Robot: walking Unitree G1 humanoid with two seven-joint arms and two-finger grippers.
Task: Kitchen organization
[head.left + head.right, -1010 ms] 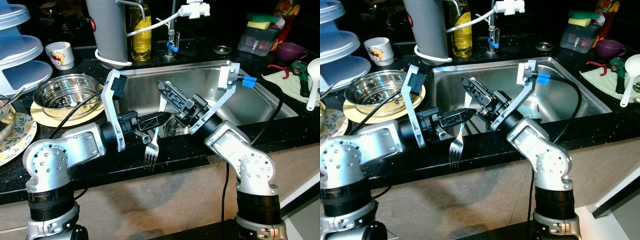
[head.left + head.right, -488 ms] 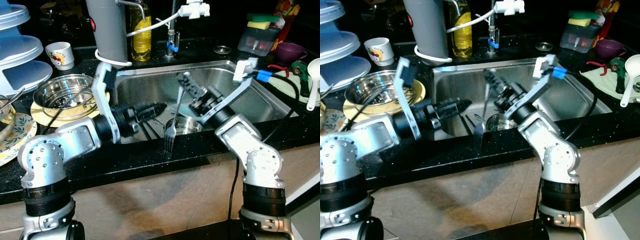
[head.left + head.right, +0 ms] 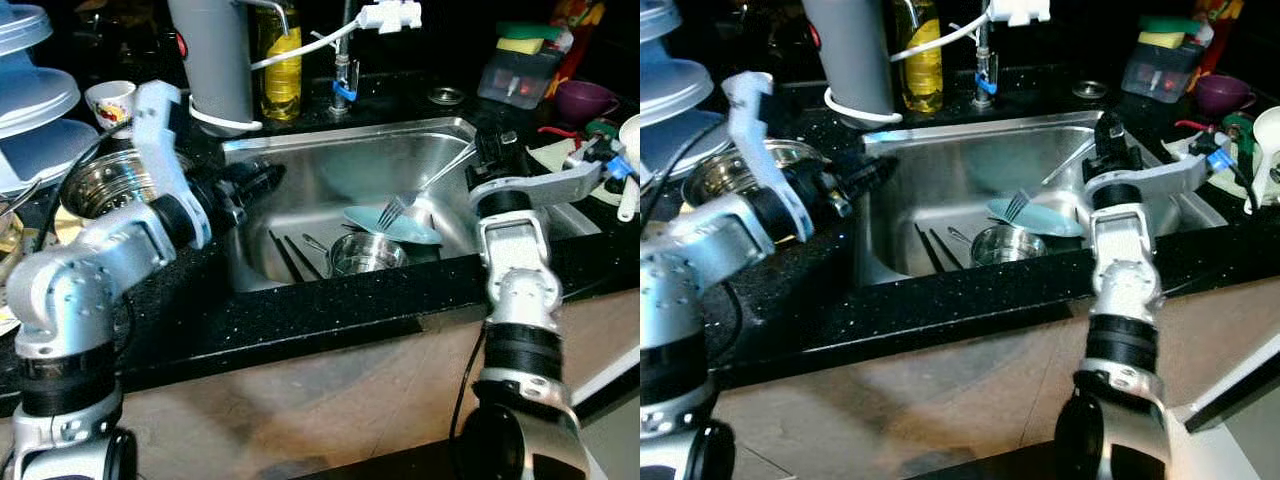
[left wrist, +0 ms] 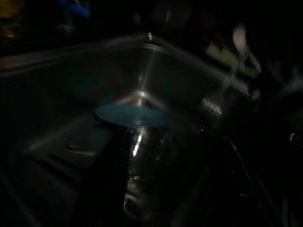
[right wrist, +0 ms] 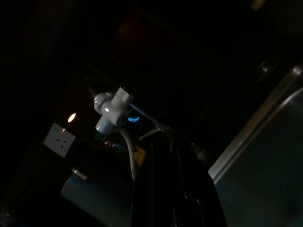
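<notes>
A metal fork (image 3: 425, 185) slants over the steel sink (image 3: 300, 150), tines down above a teal plate (image 3: 395, 225). My right gripper (image 3: 487, 150) is shut on the fork's handle end at the sink's right rim. A small steel bowl (image 3: 365, 252) sits in front of the plate, with dark utensils (image 3: 285, 255) lying on the sink floor to its left. My left gripper (image 3: 255, 180) hovers at the sink's left rim, pointing into the basin with nothing in it. The left wrist view is dark and blurred, showing the teal plate (image 4: 132, 115).
On the left counter a steel colander (image 3: 95, 180) rests on a yellow plate beside a mug (image 3: 108, 100) and stacked blue dishes (image 3: 35, 95). Behind the sink stand a grey cylinder (image 3: 212, 60), an oil bottle (image 3: 280, 55) and the tap (image 3: 345, 70). Right: sponge tub (image 3: 518, 72), purple cup (image 3: 585, 98).
The left gripper let go of the fork and pulled back to the sink's left rim. The right gripper took the fork and swung it right, over the teal plate.
</notes>
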